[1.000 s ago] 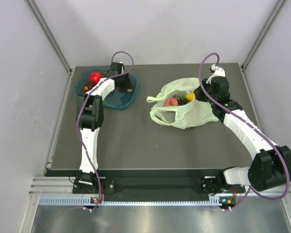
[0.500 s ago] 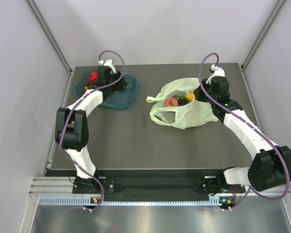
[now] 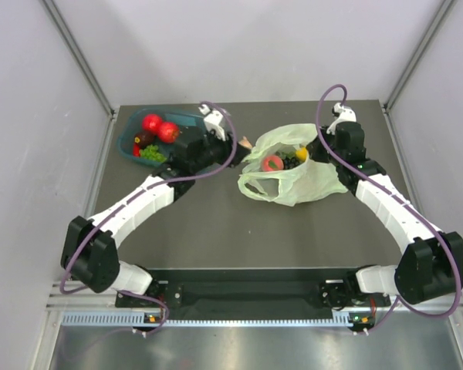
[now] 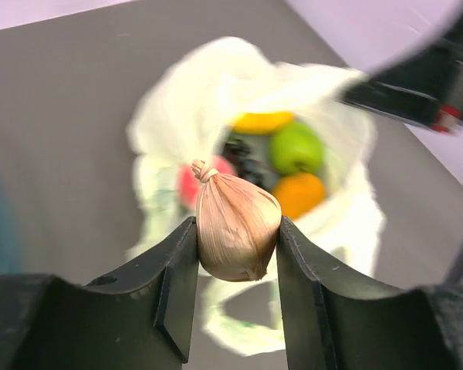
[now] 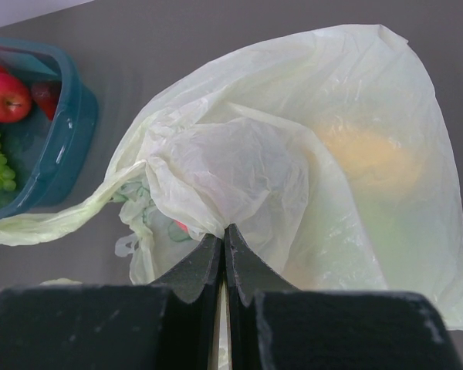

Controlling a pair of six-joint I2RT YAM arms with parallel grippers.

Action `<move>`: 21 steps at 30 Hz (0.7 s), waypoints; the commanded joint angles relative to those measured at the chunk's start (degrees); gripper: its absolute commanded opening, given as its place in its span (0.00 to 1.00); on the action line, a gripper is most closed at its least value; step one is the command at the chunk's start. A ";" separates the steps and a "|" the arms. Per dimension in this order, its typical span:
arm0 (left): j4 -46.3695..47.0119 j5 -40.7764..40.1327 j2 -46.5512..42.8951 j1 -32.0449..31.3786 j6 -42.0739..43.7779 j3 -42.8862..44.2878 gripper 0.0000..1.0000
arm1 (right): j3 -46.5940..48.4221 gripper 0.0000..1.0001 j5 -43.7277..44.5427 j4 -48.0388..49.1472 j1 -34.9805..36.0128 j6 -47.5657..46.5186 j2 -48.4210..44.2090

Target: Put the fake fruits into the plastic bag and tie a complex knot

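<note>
Left arm (image 3: 135, 206): stretched diagonally forward and to the right, elbow low at the left.
Left gripper (image 4: 237, 225): jaws partly apart, clamped on a brown bulb-shaped fruit (image 4: 233, 247).
Right arm (image 3: 386, 202): reaching forward and inward.
Right gripper (image 5: 224, 231): fingers pressed together, pinching the bag (image 5: 355, 116).

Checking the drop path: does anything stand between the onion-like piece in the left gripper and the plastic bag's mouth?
Nothing visible does. The onion-like piece in the left gripper faces the plastic bag and its open mouth, which the right gripper holds by a pinch; only bare table lies between.
</note>
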 commanded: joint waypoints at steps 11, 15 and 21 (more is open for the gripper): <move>-0.29 2.84 18.46 -10.41 6.46 16.84 0.38 | 2.27 0.00 -2.48 -0.45 0.18 -0.68 -4.14; -2.58 2.75 24.98 -12.09 7.60 23.01 0.37 | 2.36 0.00 -2.30 -0.63 0.18 -0.86 -4.32; -1.36 2.49 31.06 -14.73 6.47 26.90 0.38 | 2.36 0.00 -1.34 -0.63 0.18 -0.77 -4.50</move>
